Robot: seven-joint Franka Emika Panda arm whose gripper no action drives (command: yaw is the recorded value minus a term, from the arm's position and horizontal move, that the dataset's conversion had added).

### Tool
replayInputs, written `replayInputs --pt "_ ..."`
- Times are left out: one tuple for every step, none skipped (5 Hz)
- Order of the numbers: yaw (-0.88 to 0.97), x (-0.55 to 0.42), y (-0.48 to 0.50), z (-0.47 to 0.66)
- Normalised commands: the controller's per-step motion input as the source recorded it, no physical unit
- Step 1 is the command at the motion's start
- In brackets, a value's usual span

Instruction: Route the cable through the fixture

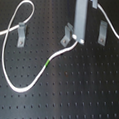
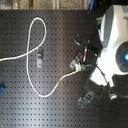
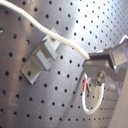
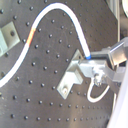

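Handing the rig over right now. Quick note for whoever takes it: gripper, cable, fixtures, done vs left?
Gripper: shut on the cable, past the middle clip.
Cable: it loops over the black pegboard; the green band lies on the board short of the middle clip. In the first exterior view, the loop passes at the left clip; whether it is seated there is unclear.
Done: the cable is brought past the middle clip; in the first wrist view, it lies across the clip's top.
Left: seat it in the middle clip, then carry on to the right clip.
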Motion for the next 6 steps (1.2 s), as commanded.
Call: replayInputs --pt "-0.02 0.072 -0.039 0.2" --pt "0.0 0.021 -0.009 0.56" --pt "0.05 0.005 -0.002 0.1" --pt "0.0 0.043 -0.017 0.25" --pt "0.0 0.083 -0.107 0.06" --pt "-0.05 0.317 -0.28 0.0"
